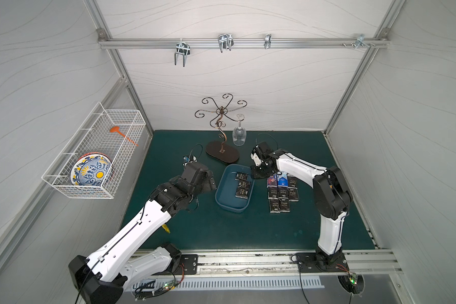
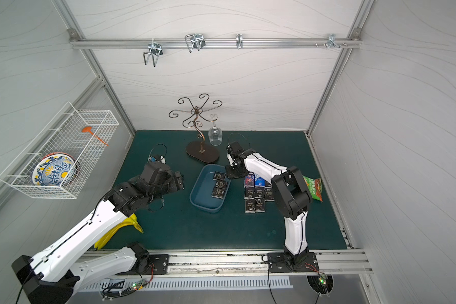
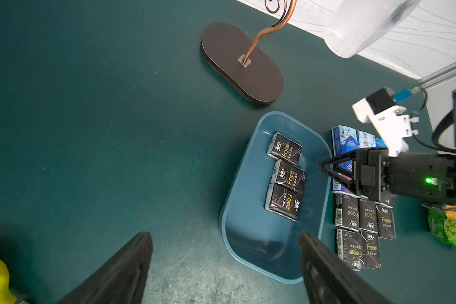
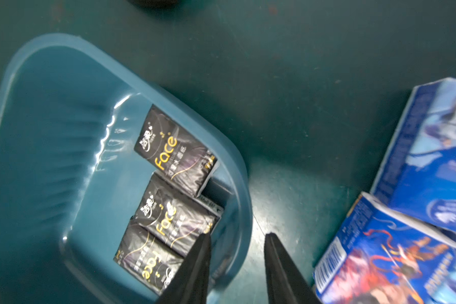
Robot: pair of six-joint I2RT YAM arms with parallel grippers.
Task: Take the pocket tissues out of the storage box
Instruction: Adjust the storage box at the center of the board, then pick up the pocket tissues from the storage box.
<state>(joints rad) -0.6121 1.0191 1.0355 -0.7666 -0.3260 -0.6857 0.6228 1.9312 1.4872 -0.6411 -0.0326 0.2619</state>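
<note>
Three packs (image 1: 242,184) are left in the box (image 1: 228,196), black ones lying in a line along its right wall, the two nearer ones overlapping; the set-out packs (image 1: 282,193) sit in tidy rows on the mat (image 1: 195,231) just beside the box on its right, blue at the far end, black nearer.

Right gripper (image 4: 237,237) hovers over the box's far right rim, between the line in the box and the blue ones outside; its jaws stand partly apart with nothing between them. Left gripper (image 3: 224,234) hangs just beside the box on its left, jaws wide apart and empty.

By my reading most of the job is done, and the step in hand is the reach for the next pack, with the right arm best placed for it. That move calls for crossing the rim, coming down over one pack, probably the far one, since nothing lies on it; the jaws may need to spread further to span it; the wall is close on that side, so one finger must slip between pack and wall without shoving the box.
</note>
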